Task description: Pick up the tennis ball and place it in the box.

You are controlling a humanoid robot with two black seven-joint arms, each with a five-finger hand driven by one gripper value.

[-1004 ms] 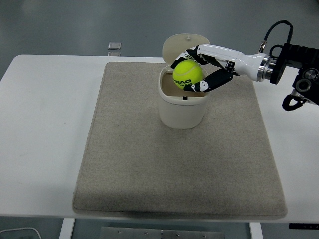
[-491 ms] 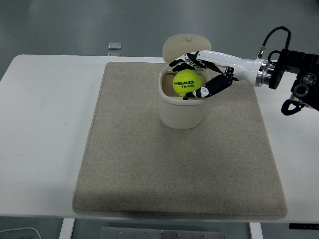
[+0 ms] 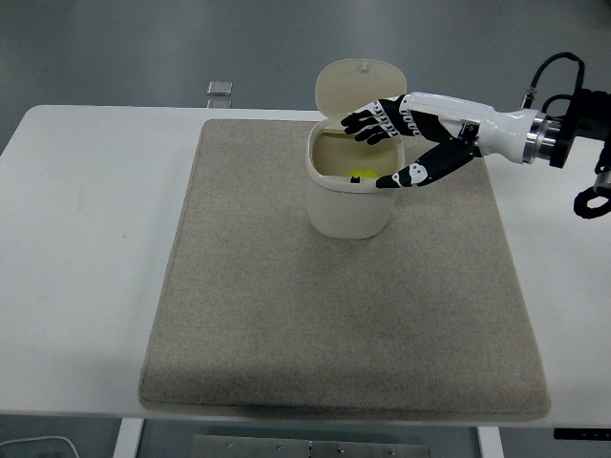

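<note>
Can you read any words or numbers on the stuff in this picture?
No words or numbers can be read now.
The tennis ball lies deep in the box; only a bit of yellow shows, with no print.
The small thing at the table's far edge is too tiny to read.

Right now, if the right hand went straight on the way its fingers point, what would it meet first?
Probably the raised lid of the box. The right hand is open above the box's opening, fingers pointing left toward the lid. Depth is unclear, so it might pass just in front.
</note>
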